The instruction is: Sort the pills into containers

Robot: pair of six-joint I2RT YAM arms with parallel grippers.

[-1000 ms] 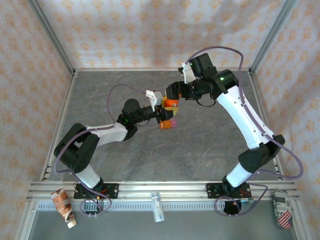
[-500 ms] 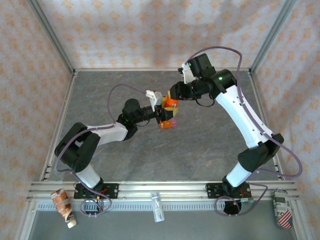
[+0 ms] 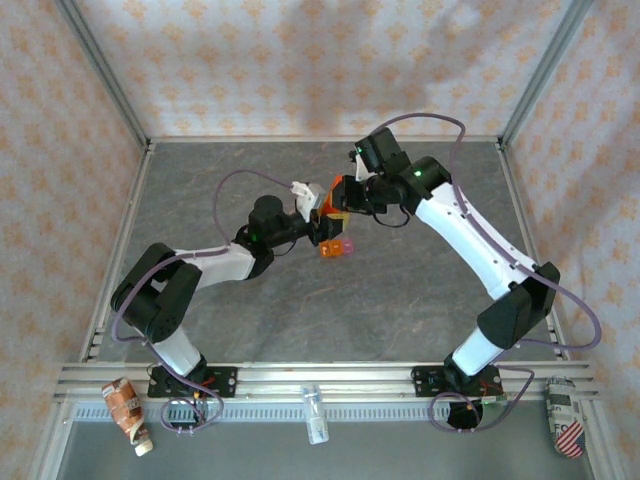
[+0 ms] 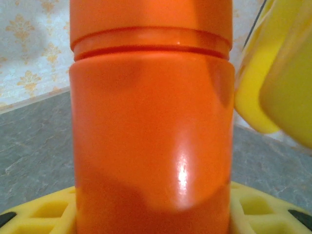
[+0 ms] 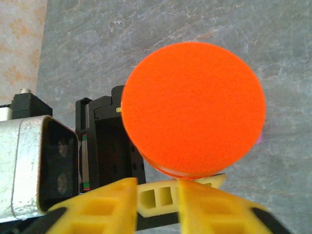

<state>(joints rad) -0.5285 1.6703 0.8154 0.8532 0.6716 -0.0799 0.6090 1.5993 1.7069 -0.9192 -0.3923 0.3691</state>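
My left pincer (image 3: 321,228): clamped on orange bottle (image 4: 151,136) | my right pincer (image 5: 156,187): partly open, just beside the cap (image 5: 192,107) | containers (image 3: 338,247): beside bottle, near side

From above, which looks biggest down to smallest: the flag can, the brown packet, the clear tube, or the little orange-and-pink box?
1. flag can and brown packet: about alike, too close to rank.
2. clear tube.
3. orange-and-pink box: smallest, though it may sit farther from the camera.
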